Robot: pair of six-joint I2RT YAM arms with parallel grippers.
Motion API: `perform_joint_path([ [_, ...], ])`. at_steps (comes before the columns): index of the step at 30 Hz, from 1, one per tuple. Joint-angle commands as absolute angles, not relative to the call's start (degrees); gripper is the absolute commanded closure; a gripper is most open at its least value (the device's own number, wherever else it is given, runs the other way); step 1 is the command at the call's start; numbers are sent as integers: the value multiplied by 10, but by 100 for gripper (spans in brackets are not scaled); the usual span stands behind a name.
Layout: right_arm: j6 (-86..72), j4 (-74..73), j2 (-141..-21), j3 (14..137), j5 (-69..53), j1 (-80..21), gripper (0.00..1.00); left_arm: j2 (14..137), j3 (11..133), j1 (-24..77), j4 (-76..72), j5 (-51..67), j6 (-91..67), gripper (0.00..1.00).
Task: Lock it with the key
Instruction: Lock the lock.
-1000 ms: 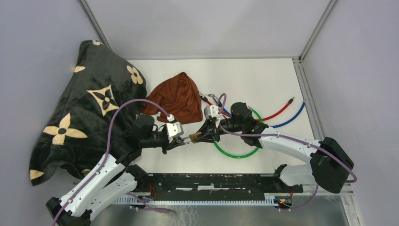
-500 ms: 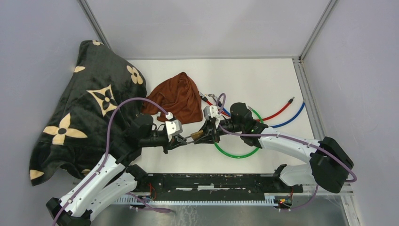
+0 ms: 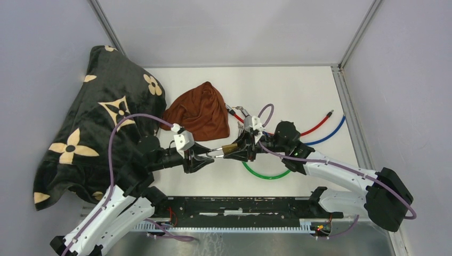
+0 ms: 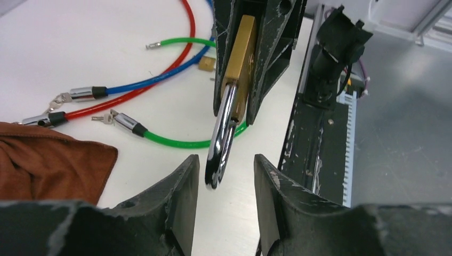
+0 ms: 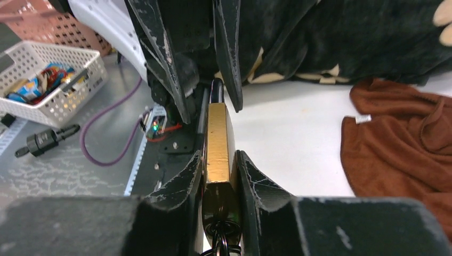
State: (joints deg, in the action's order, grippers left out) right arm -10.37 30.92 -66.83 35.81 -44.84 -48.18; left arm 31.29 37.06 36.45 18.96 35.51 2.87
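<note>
Now, your right jaws are clamped on the brass body of the padlock (image 5: 217,144), held above the bench (image 3: 298,96). Your left jaws stand open, one on either side of the chrome shackle (image 4: 223,128), gripping nothing. Hold the body firmly and centre the shackle between the left jaws before closing, since it sits nearer one of them. The left wrist view shows that gap. Only the right wrist view shows dark rings (image 5: 221,241) hanging behind the right jaws, probably the key's. The key itself is hidden.
</note>
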Motion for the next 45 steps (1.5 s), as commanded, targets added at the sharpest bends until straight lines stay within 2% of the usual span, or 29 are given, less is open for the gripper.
perform_joint_path([
  [1,-177,469,-628,364,-436,-479,100,275,346,364,103,318,-77,52],
  [4,-203,503,-631,365,-457,-479,100,270,344,364,75,317,-91,53],
  [11,-210,510,-641,371,-469,-479,100,295,350,364,2,345,-149,70],
  [12,-210,508,-640,371,-470,-479,100,294,349,364,2,345,-146,74],
  [14,-211,506,-640,372,-471,-479,100,292,346,365,3,344,-140,96],
  [15,-211,505,-641,373,-474,-479,100,290,343,365,4,341,-137,97],
  [26,-227,503,-649,387,-485,-491,100,301,312,366,-99,268,-65,98],
  [32,-225,515,-655,387,-464,-495,100,325,292,385,-143,311,-132,98],
  [39,-251,548,-671,386,-446,-498,100,344,294,404,-169,276,-95,98],
  [45,-227,515,-667,393,-436,-501,100,342,305,417,-162,251,-29,98],
])
